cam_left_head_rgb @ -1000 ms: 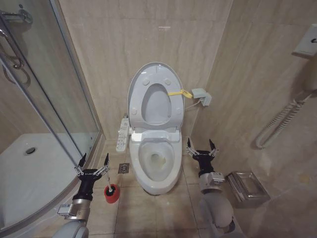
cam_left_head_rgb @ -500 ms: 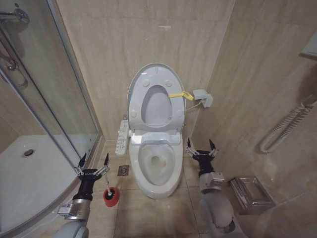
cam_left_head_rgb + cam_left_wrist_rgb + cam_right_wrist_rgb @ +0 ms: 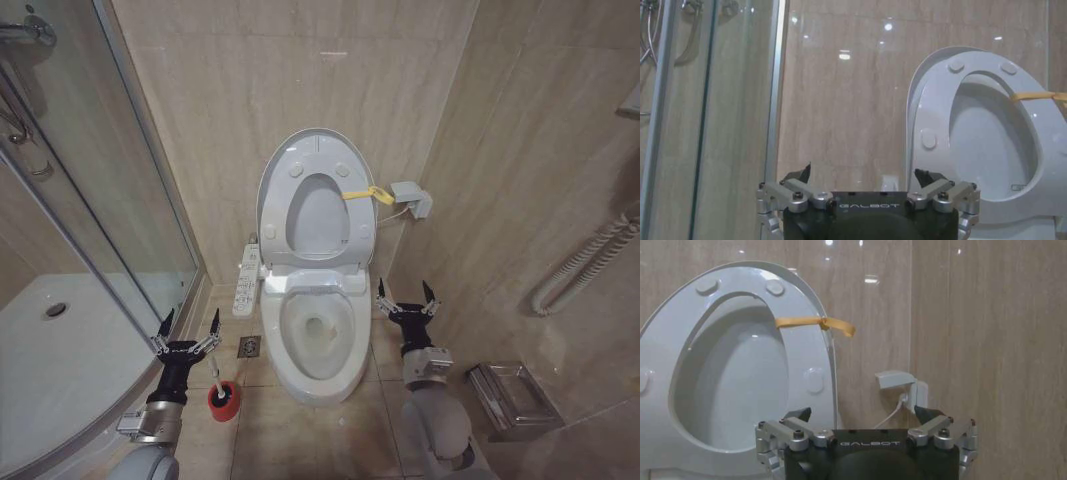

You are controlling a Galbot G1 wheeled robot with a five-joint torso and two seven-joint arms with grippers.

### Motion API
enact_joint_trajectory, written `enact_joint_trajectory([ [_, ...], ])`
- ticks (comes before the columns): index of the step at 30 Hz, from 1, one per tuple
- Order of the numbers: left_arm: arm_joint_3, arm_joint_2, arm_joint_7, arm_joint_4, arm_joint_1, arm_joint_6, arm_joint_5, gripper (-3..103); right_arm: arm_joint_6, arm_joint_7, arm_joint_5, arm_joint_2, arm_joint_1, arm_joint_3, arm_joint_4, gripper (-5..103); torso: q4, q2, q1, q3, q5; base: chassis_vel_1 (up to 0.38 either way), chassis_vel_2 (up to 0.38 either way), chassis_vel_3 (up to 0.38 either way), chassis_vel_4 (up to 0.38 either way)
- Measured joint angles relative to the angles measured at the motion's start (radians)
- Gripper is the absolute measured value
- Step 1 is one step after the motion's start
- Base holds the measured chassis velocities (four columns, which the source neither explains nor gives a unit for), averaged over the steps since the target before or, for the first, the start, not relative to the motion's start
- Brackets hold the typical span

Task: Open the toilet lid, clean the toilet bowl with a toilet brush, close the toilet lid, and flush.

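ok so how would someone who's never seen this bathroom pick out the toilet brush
Start at the white toilet bowl against the back wall. On the floor tiles to its left, toward the glass shower enclosure, stands the toilet brush: a thin white stick rising from a small round red holder cup, the one red thing there.

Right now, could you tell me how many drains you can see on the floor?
2. One small square floor drain sits in the tiles beside the toilet bowl, on the robot's left; one round drain sits in the shower tray. Others may be hidden.
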Motion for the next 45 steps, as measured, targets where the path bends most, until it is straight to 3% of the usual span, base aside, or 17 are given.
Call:
enact_joint_trajectory([
  [3, 0.074, -0.045, -0.068, 0.047, -0.049, 0.105, 0.077, 100, 0.000, 0.000, 0.000, 0.000, 0.000, 0.000, 0.000, 100, 0.0000, 0.000, 0.000, 0.000, -0.0003, 0.000, 0.000, 0.000, 0.000],
  [4, 0.074, -0.045, -0.068, 0.047, -0.049, 0.105, 0.077, 100, 0.000, 0.000, 0.000, 0.000, 0.000, 0.000, 0.000, 100, 0.0000, 0.000, 0.000, 0.000, -0.0003, 0.000, 0.000, 0.000, 0.000],
  [7, 0.140, -0.087, -0.132, 0.111, -0.108, 0.178, 0.157, 100, 0.000, 0.000, 0.000, 0.000, 0.000, 0.000, 0.000, 100, -0.0008, 0.000, 0.000, 0.000, -0.0005, 0.000, 0.000, 0.000, 0.000],
  [17, 0.132, -0.068, -0.161, 0.092, -0.104, 0.152, 0.222, 100, 0.000, 0.000, 0.000, 0.000, 0.000, 0.000, 0.000, 100, 0.0000, 0.000, 0.000, 0.000, -0.0003, 0.000, 0.000, 0.000, 0.000],
  [23, 0.110, -0.042, -0.182, -0.042, -0.063, 0.135, 0.247, 100, 0.000, 0.000, 0.000, 0.000, 0.000, 0.000, 0.000, 100, -0.0001, 0.000, 0.000, 0.000, 0.0000, 0.000, 0.000, 0.000, 0.000],
  [30, 0.110, -0.048, -0.163, -0.005, -0.044, 0.023, 0.224, 100, 0.000, 0.000, 0.000, 0.000, 0.000, 0.000, 0.000, 100, -0.0002, 0.000, 0.000, 0.000, -0.0002, 0.000, 0.000, 0.000, 0.000],
  [45, 0.110, -0.055, -0.156, -0.008, -0.045, 0.029, 0.223, 100, 0.000, 0.000, 0.000, 0.000, 0.000, 0.000, 0.000, 100, -0.0001, 0.000, 0.000, 0.000, -0.0003, -0.043, 0.045, 0.045, -0.043],
])
